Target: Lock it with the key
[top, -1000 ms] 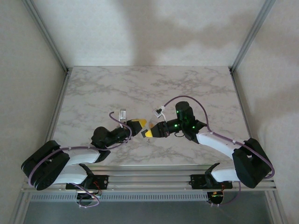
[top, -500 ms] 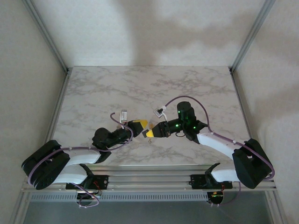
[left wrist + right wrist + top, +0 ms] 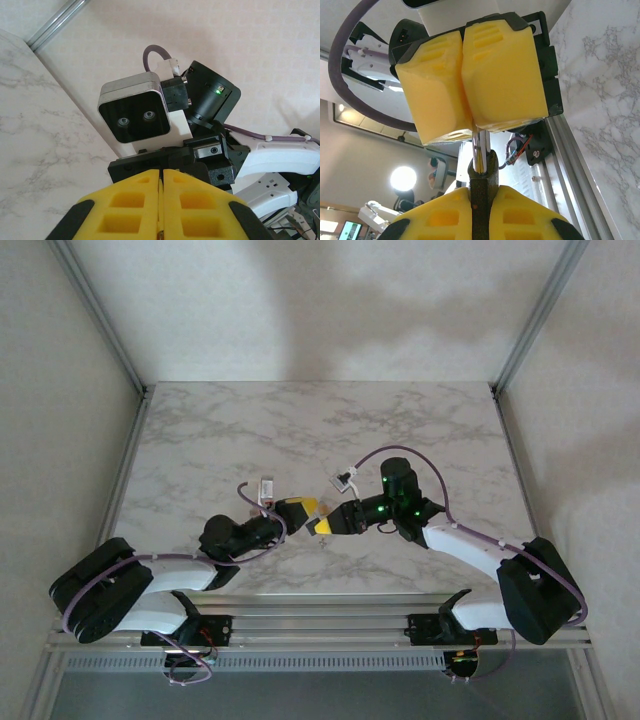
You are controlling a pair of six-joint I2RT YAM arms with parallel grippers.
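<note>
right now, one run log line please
left jaws shut on thin silver metal key | right jaws shut on dark metal padlock | key meets padlock

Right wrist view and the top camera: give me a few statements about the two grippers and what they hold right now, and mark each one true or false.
1. The left gripper and the right gripper are both shut. True.
2. The grippers sit at opposite edges of the marble table. False: they meet tip to tip above its near middle.
3. The right gripper clamps a dark piece; whether it is lock or key I cannot tell. True.
4. A metal shaft hangs free from that piece. False: it runs from the piece in between the left gripper's closed pads.
5. The finger pads are blue. False: they are yellow.
</note>
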